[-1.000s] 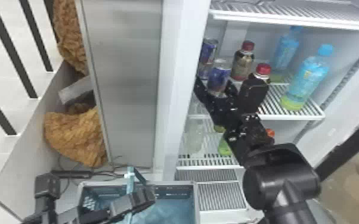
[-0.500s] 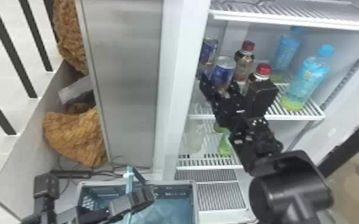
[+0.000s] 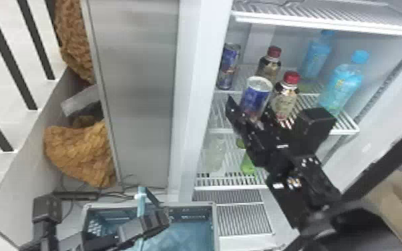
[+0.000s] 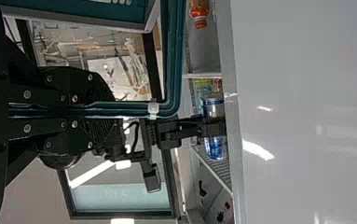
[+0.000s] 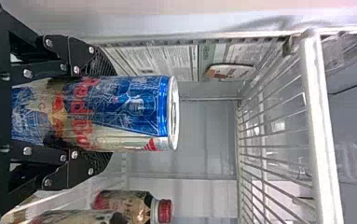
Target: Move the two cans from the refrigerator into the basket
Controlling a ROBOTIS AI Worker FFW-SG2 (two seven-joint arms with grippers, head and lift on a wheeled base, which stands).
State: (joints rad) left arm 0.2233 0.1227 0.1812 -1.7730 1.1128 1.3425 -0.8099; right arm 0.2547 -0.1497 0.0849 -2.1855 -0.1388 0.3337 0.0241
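- Holds one can [image 3: 256, 96] in the right hand [image 3: 250, 106], inside the refrigerator [image 3: 195, 100].
- Has another can [image 3: 229, 66] upright farther back, on the same side.
- Includes two red-capped bottles [image 3: 284, 100] and two blue bottles [image 3: 341, 85] to the right of both.
- Has the left hand [image 3: 152, 223] at the handle [image 3: 141, 202] of the basket [image 3: 214, 230], lower down.

Inside your refrigerator [image 3: 385, 116], head view: white wire middle shelf [image 3: 342, 132] spans right half of frame. On it you have upright can [image 3: 229, 68] toward upper middle, two red-capped bottles [image 3: 285, 100] right of that, one behind other, then two blue-capped bottles [image 3: 342, 83] at upper right. Below, right of centre, your lower shelf [image 3: 230, 188] carries clear bottle [image 3: 215, 153] and something green [image 3: 247, 165], partly hidden.
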